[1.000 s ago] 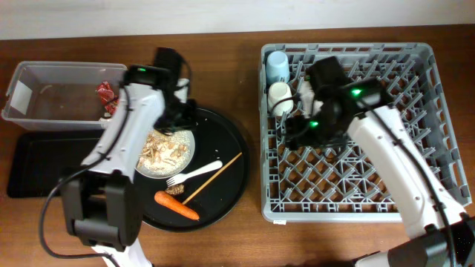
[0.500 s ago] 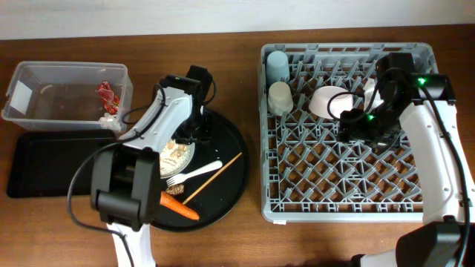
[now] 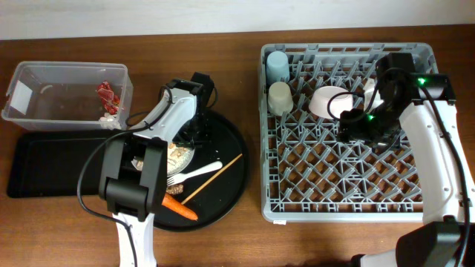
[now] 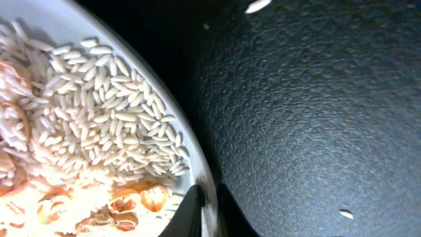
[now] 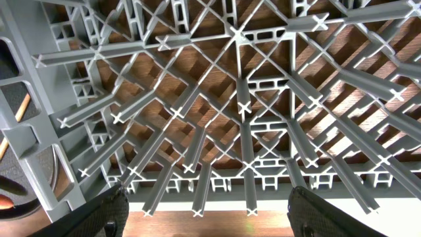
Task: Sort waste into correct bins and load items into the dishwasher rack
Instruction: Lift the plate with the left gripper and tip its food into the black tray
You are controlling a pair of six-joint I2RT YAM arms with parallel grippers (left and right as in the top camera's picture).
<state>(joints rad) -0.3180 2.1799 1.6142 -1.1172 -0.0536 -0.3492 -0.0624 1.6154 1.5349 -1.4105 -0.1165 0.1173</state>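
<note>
We hold the white round plate by its rim.
Our left tool clamps it on the round black tray, centre-left; our right tool hangs spread wide over the dishwasher rack, right side.

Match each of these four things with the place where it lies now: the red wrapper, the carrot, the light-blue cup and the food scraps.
Things
1. red wrapper
2. carrot
3. light-blue cup
4. food scraps

Places
A. on the white plate
B. in the dishwasher rack
C. in the clear tub
D. straight on the round black tray, near the fork

Pairs: 1-C, 2-D, 3-B, 4-A
</note>
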